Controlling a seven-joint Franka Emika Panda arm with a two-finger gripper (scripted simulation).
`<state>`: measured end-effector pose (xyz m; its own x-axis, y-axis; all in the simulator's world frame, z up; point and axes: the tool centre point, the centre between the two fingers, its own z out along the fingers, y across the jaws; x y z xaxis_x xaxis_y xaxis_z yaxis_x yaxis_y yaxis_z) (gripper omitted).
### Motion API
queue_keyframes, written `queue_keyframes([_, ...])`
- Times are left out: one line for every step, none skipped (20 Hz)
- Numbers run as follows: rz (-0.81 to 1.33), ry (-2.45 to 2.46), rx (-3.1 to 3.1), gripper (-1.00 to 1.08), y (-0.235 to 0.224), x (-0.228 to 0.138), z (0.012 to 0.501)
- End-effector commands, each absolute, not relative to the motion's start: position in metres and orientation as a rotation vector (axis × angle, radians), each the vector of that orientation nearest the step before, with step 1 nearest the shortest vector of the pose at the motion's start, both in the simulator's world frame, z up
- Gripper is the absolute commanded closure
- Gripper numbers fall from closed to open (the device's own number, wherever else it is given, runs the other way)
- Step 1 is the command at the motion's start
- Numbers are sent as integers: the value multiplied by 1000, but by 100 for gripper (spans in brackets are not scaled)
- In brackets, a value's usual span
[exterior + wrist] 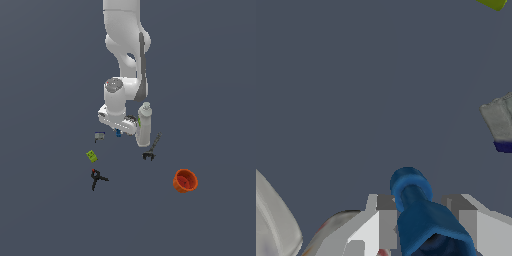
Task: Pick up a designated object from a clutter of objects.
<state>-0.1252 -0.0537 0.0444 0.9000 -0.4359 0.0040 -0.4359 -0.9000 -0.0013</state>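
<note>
The arm (125,60) is bent low over the grey floor (45,210), its white hand right down among the clutter. The gripper (421,220) sits over the tiny blue piece (118,133), which peeks out just under the hand in the exterior view. From the wrist camera the blue piece (418,210) fills the space between the two fingers (378,222), knobby round end pointing away, wider body nearer the lens. The jaws stand narrow, one finger close on either side of it; whether the pads actually press it, I cannot tell from here.

Just beside the hand, on the exterior view's right, the white bottle (144,125) stands upright, very near the gripper. In the wrist view a pale curved edge of it (273,220) shows off to one side, and a sliver of red and grey sits close by the finger; that may be the can, too little shows to be sure.

On the exterior view's left of the blue piece, near it, lies the grey block (99,136); the wrist camera catches it too (498,120), with a dark blue underside. Lower down is the green box (91,156), then a black clamp (97,178). A second clamp (151,149) lies just below the bottle. The orange bowl (185,180) sits well apart, standing upright.
</note>
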Motion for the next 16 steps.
queue_keyframes([-7, 703, -3062, 108, -54, -124, 46])
queue_keyframes([-7, 703, -3062, 108, -53, -124, 47])
queue_keyframes([-7, 703, -3062, 108, -53, -123, 49])
queue_keyframes([-7, 703, -3062, 108, -53, -122, 51])
queue_keyframes([-7, 703, -3062, 108, -52, -120, 53])
queue_keyframes([-7, 703, -3062, 108, -52, -119, 56])
queue_keyframes([-7, 703, -3062, 108, -52, -117, 59])
queue_keyframes([-6, 703, -3062, 108, -51, -115, 63])
queue_keyframes([-6, 703, -3062, 108, -50, -113, 67])
queue_keyframes([-6, 703, -3062, 108, -50, -110, 71])
queue_keyframes([-6, 703, -3062, 108, -49, -107, 76])
queue_keyframes([-6, 703, -3062, 108, -48, -104, 81])
queue_keyframes([-6, 703, -3062, 108, -48, -101, 86])
queue_keyframes([-6, 704, -3063, 108, -47, -98, 92])
queue_keyframes([-6, 704, -3063, 108, -46, -94, 98])
queue_keyframes([-6, 704, -3063, 108, -45, -90, 105])
